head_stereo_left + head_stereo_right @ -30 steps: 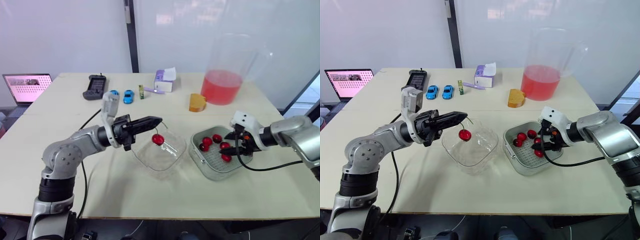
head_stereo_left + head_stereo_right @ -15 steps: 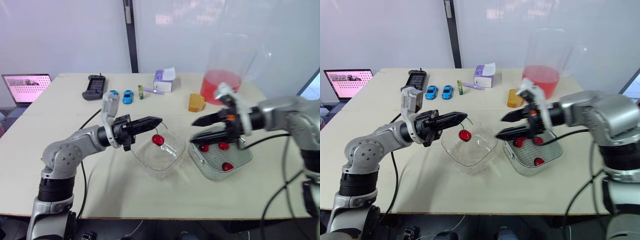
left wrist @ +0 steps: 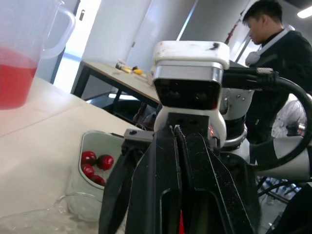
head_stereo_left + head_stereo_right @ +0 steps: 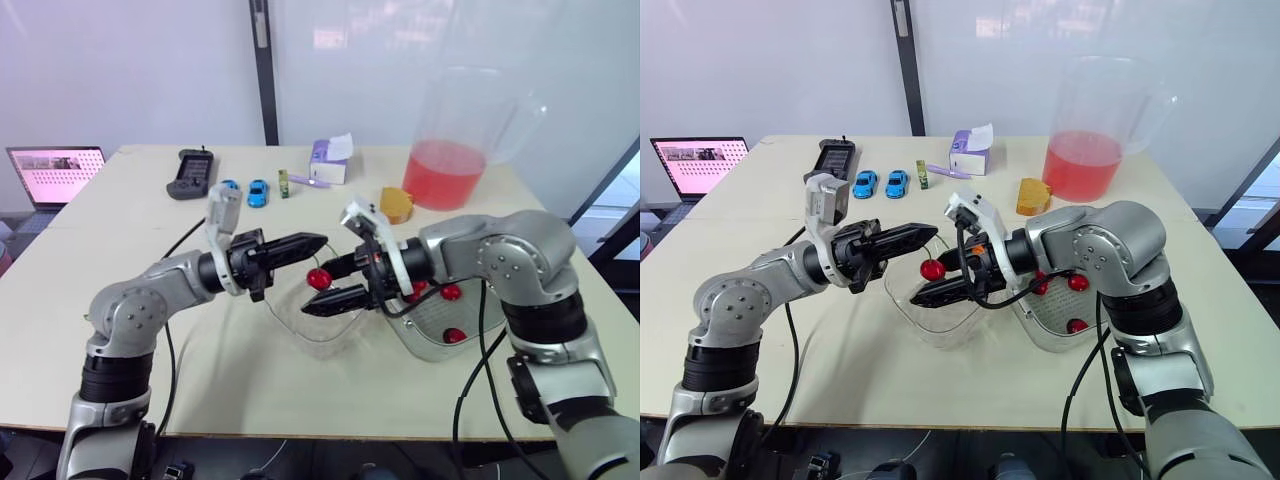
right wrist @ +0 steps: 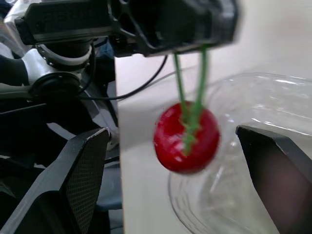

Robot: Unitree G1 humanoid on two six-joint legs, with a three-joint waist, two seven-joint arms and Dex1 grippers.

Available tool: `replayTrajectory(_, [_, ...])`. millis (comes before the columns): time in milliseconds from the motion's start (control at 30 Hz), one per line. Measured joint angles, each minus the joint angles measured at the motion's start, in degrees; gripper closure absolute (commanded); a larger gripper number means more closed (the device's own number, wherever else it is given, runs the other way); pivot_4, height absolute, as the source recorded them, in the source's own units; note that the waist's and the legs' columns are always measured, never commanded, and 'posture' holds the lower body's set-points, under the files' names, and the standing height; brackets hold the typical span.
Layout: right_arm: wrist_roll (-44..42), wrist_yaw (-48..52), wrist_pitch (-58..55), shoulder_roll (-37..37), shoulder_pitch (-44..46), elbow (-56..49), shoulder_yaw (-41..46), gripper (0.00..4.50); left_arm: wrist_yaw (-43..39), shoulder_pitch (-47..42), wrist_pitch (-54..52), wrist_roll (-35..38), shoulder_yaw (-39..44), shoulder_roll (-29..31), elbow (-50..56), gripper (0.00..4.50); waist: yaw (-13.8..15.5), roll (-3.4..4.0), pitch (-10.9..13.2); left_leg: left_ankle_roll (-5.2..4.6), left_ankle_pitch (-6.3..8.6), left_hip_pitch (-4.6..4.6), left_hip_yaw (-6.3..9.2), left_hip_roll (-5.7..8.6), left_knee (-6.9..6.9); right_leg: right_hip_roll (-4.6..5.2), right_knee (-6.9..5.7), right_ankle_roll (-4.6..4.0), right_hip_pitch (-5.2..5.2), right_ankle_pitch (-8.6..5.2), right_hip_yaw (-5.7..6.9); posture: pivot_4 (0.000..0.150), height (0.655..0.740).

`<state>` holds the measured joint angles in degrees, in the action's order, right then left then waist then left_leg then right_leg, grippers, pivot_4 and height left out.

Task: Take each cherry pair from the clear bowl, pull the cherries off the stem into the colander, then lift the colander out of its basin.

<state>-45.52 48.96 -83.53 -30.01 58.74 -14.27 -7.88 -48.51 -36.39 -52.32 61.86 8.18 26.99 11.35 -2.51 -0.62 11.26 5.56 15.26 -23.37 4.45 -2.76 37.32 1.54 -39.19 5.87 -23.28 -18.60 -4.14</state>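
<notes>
Left arm extended low over the desk, left gripper (image 4: 320, 241) pinching a single cherry by its stem above the clear bowl (image 4: 325, 332), right arm stretched across from the colander (image 4: 430, 335), right gripper (image 4: 314, 290) jaws wide, flanking the cherry.

glossy red cherry (image 5: 185, 141) over the clear plastic bowl (image 4: 940, 325) — matt pale tabletop (image 4: 300, 390).

1. Bowl (image 4: 940, 308) at centre; colander (image 4: 1105, 305) just right of it, cherries (image 4: 1077, 283) inside.
2. Stemmed cherry (image 4: 933, 269) hangs over bowl, under left gripper (image 4: 930, 232), between right gripper's (image 4: 927, 281) spread fingers.
3. Pitcher (image 4: 1087, 150) behind colander; laptop (image 4: 697, 164) far left.
</notes>
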Motion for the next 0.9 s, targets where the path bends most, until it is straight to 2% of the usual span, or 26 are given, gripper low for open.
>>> replayTrajectory(33, [-0.07,-0.34,0.0,0.04,0.28,0.04,0.0,0.03,0.01,0.0,0.0,0.0,0.0,0.0,0.0,4.5,-0.03,0.0,0.0,0.0,0.0,0.0,0.0,0.0,0.0,0.0,0.0,0.0,0.0,0.0,0.0,0.15,0.74])
replayTrajectory(133, [-0.27,-0.97,0.04,0.31,0.81,0.65,0.0,0.93,0.01,0.0,0.0,0.0,0.0,0.0,-0.01,4.5,-0.05,0.0,0.0,0.0,0.0,0.0,0.0,0.0,-0.01,-0.01,0.0,0.0,0.0,0.0,0.0,0.15,0.74])
replayTrajectory(267, [-0.28,-1.81,0.16,0.76,1.01,1.15,-0.01,2.91,0.02,0.0,0.0,0.0,0.0,-0.01,-0.01,4.5,-0.05,0.0,0.0,0.0,0.0,0.01,0.0,0.0,-0.01,-0.01,0.0,0.0,0.0,0.0,0.0,0.15,0.74])
replayTrajectory(333, [-0.28,-2.05,0.17,1.02,1.01,1.17,-0.12,3.71,0.02,0.0,0.0,0.0,0.0,-0.01,0.0,4.5,-0.06,0.0,0.0,0.0,0.0,0.01,0.0,0.0,-0.01,-0.01,0.0,0.0,0.0,0.0,0.0,0.15,0.74])
replayTrajectory(367, [-0.28,-2.07,0.18,1.03,1.01,1.17,-0.16,3.87,0.02,0.0,0.0,0.0,0.0,-0.01,-0.01,4.5,-0.05,0.0,0.0,0.0,0.0,0.01,0.0,0.0,-0.01,-0.01,0.0,0.0,0.0,0.0,0.0,0.15,0.74])
replayTrajectory(667, [-0.36,-1.93,0.75,-0.94,0.25,-0.31,-0.56,3.91,0.23,-0.01,-0.07,0.02,-0.05,-0.15,0.0,4.5,-0.04,0.0,0.0,0.0,0.0,0.0,0.0,0.0,-0.02,-0.01,0.01,0.0,0.0,0.0,0.0,0.15,0.74])
replayTrajectory(900, [-0.74,-1.75,1.26,-5.02,-6.65,-5.05,-4.0,3.91,1.41,-0.01,-0.67,0.99,0.68,-1.13,-0.08,4.5,-0.08,-0.01,0.0,-0.01,0.0,0.01,0.0,0.0,-0.01,-0.01,0.01,0.0,0.0,0.0,-0.01,0.15,0.74])
